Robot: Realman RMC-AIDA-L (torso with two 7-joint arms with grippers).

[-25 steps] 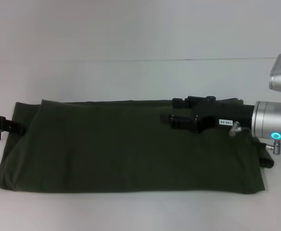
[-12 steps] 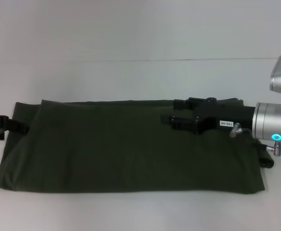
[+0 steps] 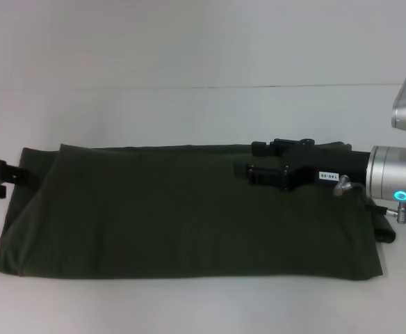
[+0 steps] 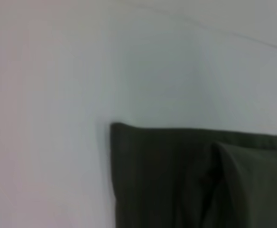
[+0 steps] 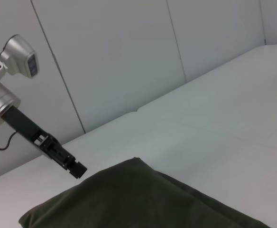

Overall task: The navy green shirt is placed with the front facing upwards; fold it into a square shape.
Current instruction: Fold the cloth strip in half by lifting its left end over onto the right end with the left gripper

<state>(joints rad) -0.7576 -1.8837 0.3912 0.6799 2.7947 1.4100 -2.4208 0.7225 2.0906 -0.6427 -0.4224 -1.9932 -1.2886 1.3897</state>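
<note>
The navy green shirt (image 3: 175,216) lies flat on the white table (image 3: 189,111), folded into a long dark olive band running left to right; no lettering shows. One folded corner of it (image 4: 176,180) fills the lower right of the left wrist view. My right gripper (image 3: 253,159) hovers over the shirt's far right part, open, with nothing between its fingers. My left gripper (image 3: 8,175) sits at the shirt's left end. In the right wrist view the left gripper (image 5: 75,168) hangs just beyond the cloth's edge (image 5: 129,199), apart from it.
The white table runs back to a pale wall (image 3: 189,42). Bare tabletop lies behind and in front of the shirt. A grey panelled wall (image 5: 129,57) stands behind the left arm in the right wrist view.
The left gripper has drawn slightly left and up at the shirt's left end. The right gripper has stayed still. The shirt has not moved.
</note>
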